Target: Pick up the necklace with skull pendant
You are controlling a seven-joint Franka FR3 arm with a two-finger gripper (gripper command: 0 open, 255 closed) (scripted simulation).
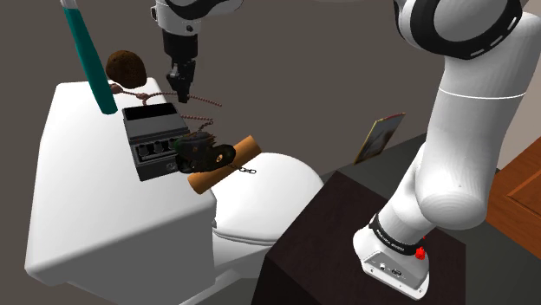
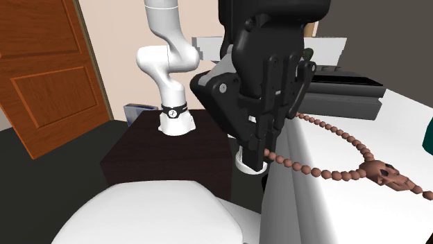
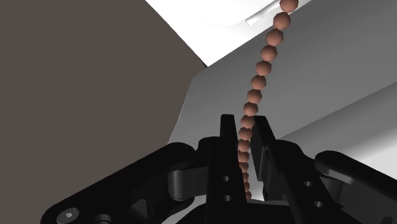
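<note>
Chunky faceted reddish-brown beads of the necklace (image 3: 257,83) pinched between the black hand's (image 3: 244,125) fingers, strand stretched over the smooth white toilet tank (image 2: 326,215), lumpy skull pendant (image 2: 386,175) caught by the second exterior view.

Dull beads against smooth white ware

The necklace (image 2: 316,170) has matt red-brown faceted beads, and its skull pendant (image 2: 385,175) has the same dull finish. The end effector (image 3: 243,124) looks like matt black plastic. The toilet tank (image 1: 87,199) and arm (image 1: 459,130) are smooth white with a soft sheen. The door (image 2: 41,76) shows orange wood grain.
</note>
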